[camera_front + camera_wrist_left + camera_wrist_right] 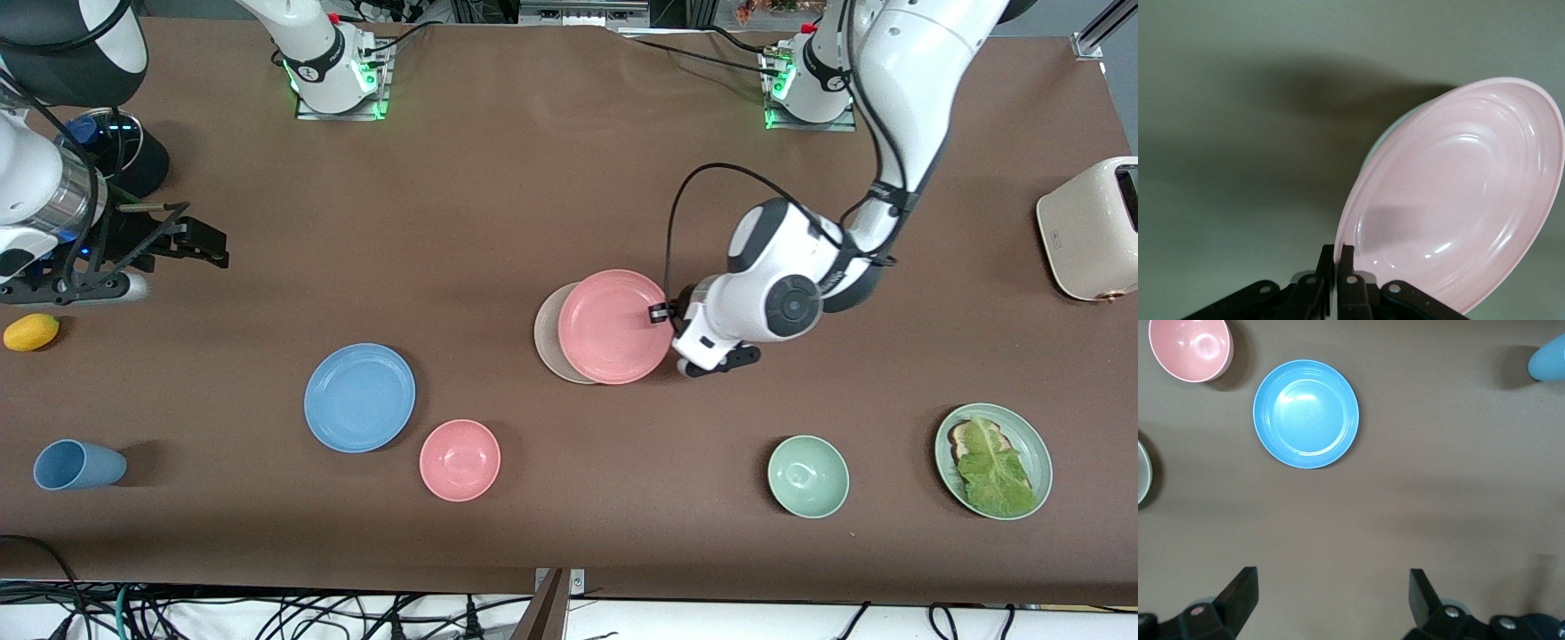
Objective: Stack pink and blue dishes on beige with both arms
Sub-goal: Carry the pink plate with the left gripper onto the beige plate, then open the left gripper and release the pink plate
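Front view is showing me the left gripper (pixel 660 313) clamping the pink plate (pixel 613 326), overlapping the beige plate (pixel 546 333). Right gripper (pixel 191 238) is waiting wide open; blue plate (pixel 359 397) is lying bare.

Left gripper (pixel 660 313) clamped, arm bent low; right gripper (pixel 191 240) wide, seemingly idle.

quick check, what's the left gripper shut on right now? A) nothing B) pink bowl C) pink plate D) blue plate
C: the left gripper is clamped on the rim of the pink plate, which sits over the beige plate.
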Robot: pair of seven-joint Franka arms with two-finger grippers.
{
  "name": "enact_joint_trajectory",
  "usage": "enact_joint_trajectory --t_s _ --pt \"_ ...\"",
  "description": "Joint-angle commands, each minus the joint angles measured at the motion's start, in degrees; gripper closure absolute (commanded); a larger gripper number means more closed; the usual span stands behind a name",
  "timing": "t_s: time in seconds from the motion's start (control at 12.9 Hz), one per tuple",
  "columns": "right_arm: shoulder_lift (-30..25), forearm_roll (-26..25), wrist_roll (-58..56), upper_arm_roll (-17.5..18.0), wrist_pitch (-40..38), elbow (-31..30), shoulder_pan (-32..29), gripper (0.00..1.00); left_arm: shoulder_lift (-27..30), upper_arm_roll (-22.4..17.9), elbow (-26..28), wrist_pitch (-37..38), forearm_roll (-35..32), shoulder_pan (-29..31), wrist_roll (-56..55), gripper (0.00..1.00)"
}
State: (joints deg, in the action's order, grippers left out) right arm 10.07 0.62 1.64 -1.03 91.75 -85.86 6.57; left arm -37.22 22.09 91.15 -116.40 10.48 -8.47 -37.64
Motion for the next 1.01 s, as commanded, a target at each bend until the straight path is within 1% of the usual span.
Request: enact_joint_trajectory --t_s 0.0,0.16,0.23,0.31,0.39,0.54,0.7,0.85,0.93 --pt "-0.75 0.26 -0.58 0.24 0.01 -0.63 -0.41 0.0 -2.33 -0.55 -2.21 -1.46 0.86 -2.15 -2.09 1.0" --pt "-0.75 0.26 -0.58 0.24 0.1 -0.63 -0.41 0.0 -2.6 -0.55 -2.21 -1.64 0.77 -2.34 -2.09 1.0" --pt "-0.75 0.26 -0.58 0.24 0.01 -0.63 -0.41 0.0 -2.68 -0.55 -2.21 -1.64 0.6 -2.34 -2.0 0.73" --pt "-0.67 0.26 -0.58 0.15 0.01 -0.63 -0.41 0.0 -2.95 -0.55 -2.29 -1.64 0.51 -2.34 -1.48 0.22" --pt "-0.75 0.26 -0.58 0.15 0.01 -0.63 -0.41 0.0 -2.86 -0.55 -2.21 -1.64 0.25 -2.34 -1.74 0.0" --pt "-0.75 0.26 -0.58 0.15 0.01 -0.63 -0.41 0.0 -2.51 -0.64 -2.38 -1.64 0.25 -2.25 -1.91 0.0" --pt "-0.75 0.26 -0.58 0.15 0.01 -0.63 -0.41 0.0 -2.42 -0.82 -3.96 -1.03 0.25 -1.55 -1.83 0.0" --pt "-0.67 0.26 -0.58 0.15 0.1 -0.63 -0.41 0.0 -1.37 -2.39 -4.05 -0.59 0.25 -0.32 -1.74 0.0" --pt "-0.66 0.26 -0.49 0.15 0.01 -0.54 -0.41 0.0 -1.19 -2.92 -4.14 1.07 -0.02 0.82 -1.65 0.0"
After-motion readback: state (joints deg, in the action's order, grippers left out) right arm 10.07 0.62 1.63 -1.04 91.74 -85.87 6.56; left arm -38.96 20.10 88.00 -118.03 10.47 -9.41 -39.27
